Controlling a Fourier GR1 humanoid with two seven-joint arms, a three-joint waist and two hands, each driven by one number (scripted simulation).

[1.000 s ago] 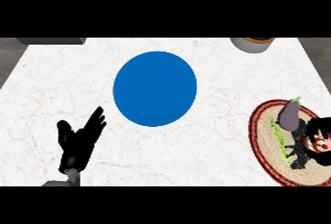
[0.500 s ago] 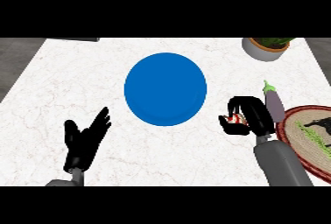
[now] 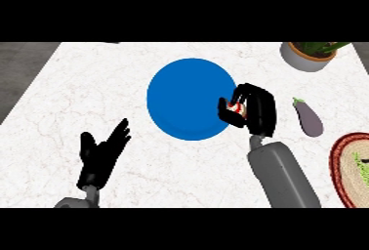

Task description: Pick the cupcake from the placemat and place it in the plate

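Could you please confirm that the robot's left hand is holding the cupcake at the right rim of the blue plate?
Not quite: the head view shows the right hand curled round the cupcake at the right rim of the blue plate. The left hand rests open at lower left.

The right robot hand [image 3: 256,110] sits at the right edge of the blue plate [image 3: 187,97], fingers curled round the cupcake [image 3: 234,107]. Its grey arm [image 3: 284,178] slants away below the plate's right side. The left robot hand [image 3: 101,154] is below-left of the plate, fingers straight.
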